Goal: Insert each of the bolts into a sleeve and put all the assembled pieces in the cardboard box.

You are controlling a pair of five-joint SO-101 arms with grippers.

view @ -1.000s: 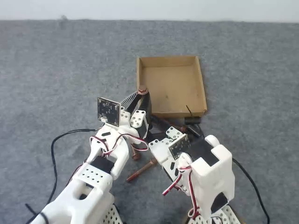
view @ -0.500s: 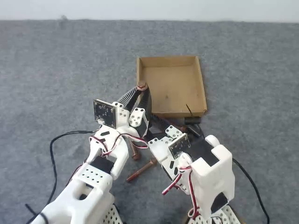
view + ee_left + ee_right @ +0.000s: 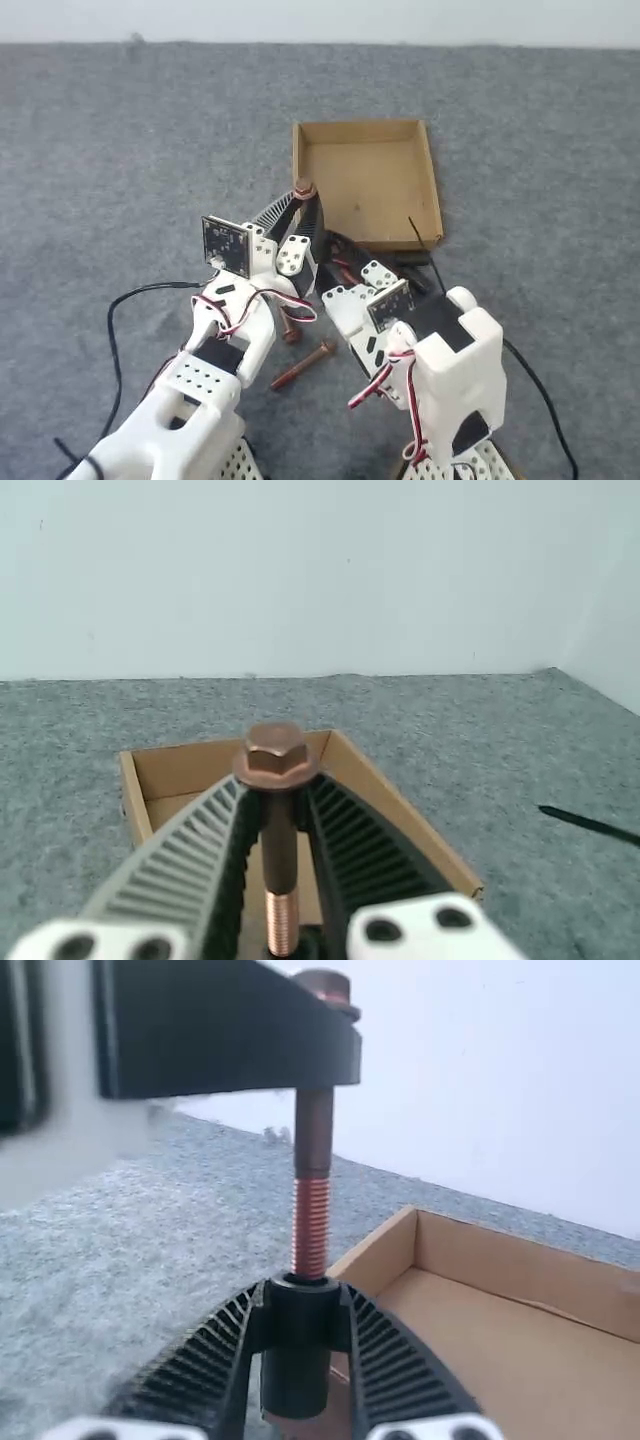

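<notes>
My left gripper [image 3: 275,792] is shut on a copper bolt [image 3: 274,762], held upright with the hex head above the fingertips. In the high view that bolt [image 3: 303,188] sits by the near left corner of the cardboard box [image 3: 432,190]. My right gripper [image 3: 300,1305] is shut on a black sleeve [image 3: 299,1355] directly beneath it. The bolt's threaded end [image 3: 311,1228] reaches down into the sleeve's mouth. From above, the right gripper [image 3: 336,248] lies just to the right of the left gripper [image 3: 302,203]. The box [image 3: 150,778] is empty.
Two more copper bolts [image 3: 301,365] [image 3: 290,326] lie on the grey mat between the arms. Dark parts [image 3: 414,266] rest by the box's near wall. A black cable [image 3: 130,296] loops on the mat at the left. Open mat surrounds the box.
My right arm has moved forward and up, bringing the sleeve under the bolt. My left gripper kept the bolt still by the box corner.
</notes>
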